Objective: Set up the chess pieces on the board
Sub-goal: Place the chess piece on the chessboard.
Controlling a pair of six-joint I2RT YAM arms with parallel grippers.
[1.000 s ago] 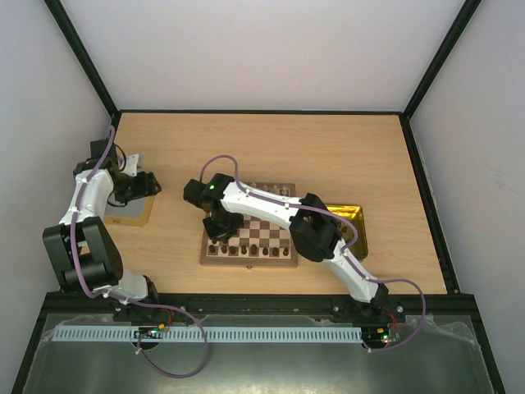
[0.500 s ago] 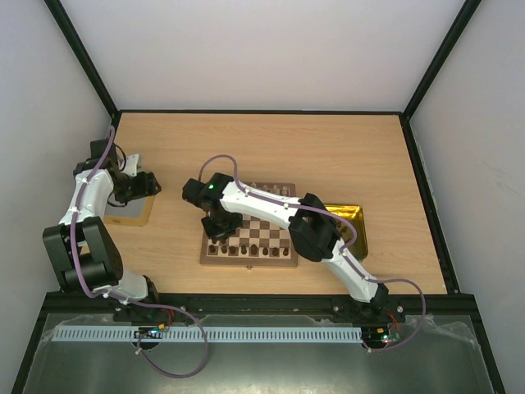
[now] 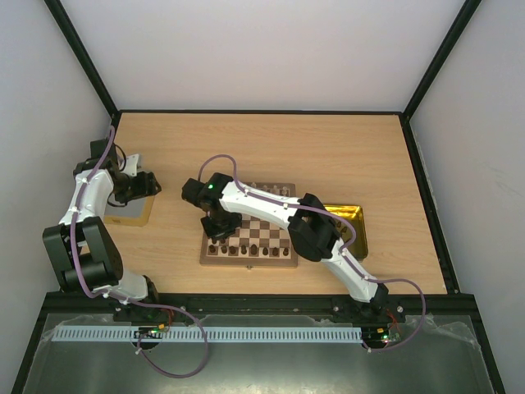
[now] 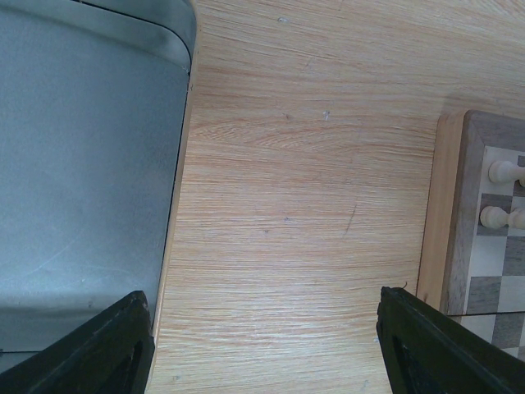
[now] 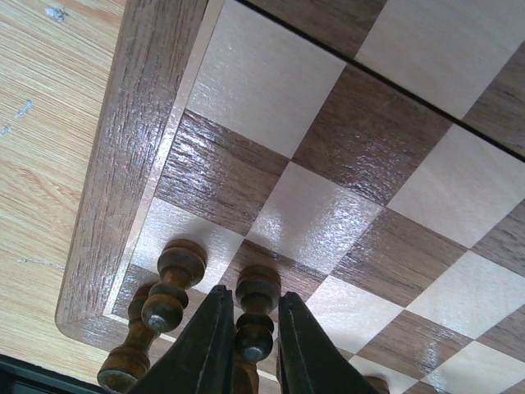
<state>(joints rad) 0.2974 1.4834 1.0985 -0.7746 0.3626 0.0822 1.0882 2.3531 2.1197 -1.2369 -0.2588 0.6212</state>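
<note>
The board (image 3: 267,226) lies mid-table, with dark chess pieces (image 3: 254,249) lined along its near rows and cream ones (image 3: 275,190) at the far edge. My right gripper (image 3: 220,233) hangs over the board's near left corner. In the right wrist view its fingers (image 5: 215,328) press both sides of an upright dark pawn (image 5: 257,287) whose base rests on a dark square. Two more dark pieces (image 5: 171,283) stand just left of it. My left gripper (image 3: 151,182) is wide open over bare table (image 4: 262,300), left of the board's edge (image 4: 456,213).
A grey tray (image 4: 82,164) lies under the left arm at the table's left side. A shiny gold tray (image 3: 362,218) sits right of the board, partly behind the right arm. Two cream pieces (image 4: 500,171) show at the board's edge. Black frame posts bound the table.
</note>
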